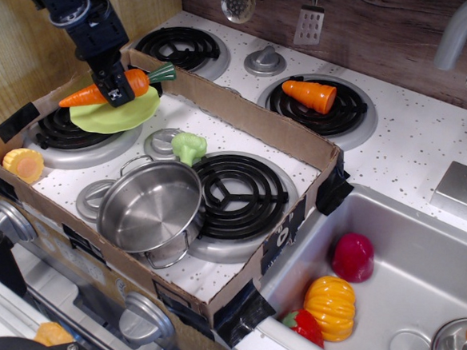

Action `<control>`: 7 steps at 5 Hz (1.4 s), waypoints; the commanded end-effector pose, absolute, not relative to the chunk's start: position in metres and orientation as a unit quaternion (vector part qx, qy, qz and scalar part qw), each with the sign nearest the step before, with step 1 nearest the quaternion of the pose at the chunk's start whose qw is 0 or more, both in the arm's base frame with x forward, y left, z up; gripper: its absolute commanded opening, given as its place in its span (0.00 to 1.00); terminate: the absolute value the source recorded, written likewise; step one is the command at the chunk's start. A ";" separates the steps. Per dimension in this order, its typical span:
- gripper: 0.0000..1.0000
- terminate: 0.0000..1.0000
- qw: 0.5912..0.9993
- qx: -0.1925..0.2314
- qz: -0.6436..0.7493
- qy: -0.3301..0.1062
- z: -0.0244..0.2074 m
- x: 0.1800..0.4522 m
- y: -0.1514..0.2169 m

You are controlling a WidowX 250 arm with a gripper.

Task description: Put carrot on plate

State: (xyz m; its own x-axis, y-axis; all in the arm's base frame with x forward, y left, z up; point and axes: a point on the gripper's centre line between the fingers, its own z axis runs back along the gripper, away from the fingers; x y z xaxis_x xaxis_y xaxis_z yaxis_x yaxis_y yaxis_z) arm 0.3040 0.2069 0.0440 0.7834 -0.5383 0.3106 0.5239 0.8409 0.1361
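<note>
The long orange carrot [91,93] with a dark green stem is held level in my gripper [116,86], lifted just above the lime-green plate [117,115]. The jaws are shut on the carrot's middle, its tip pointing left and its stem right. The plate lies tilted on the far-left burner inside the cardboard box, with its upper part hidden behind the carrot and gripper.
A steel pot [149,208] stands at the box's front. A green toy piece [189,147] and a corn piece [23,163] lie inside the cardboard box [246,112]. A stubby orange cone [310,94] sits on the back burner. Toy vegetables lie in the sink [419,276].
</note>
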 end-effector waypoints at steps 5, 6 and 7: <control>1.00 0.00 0.933 0.208 -0.264 -0.131 0.194 0.295 0.175; 1.00 0.00 0.932 0.214 -0.250 -0.149 0.189 0.281 0.162; 1.00 0.00 0.932 0.214 -0.250 -0.149 0.189 0.281 0.162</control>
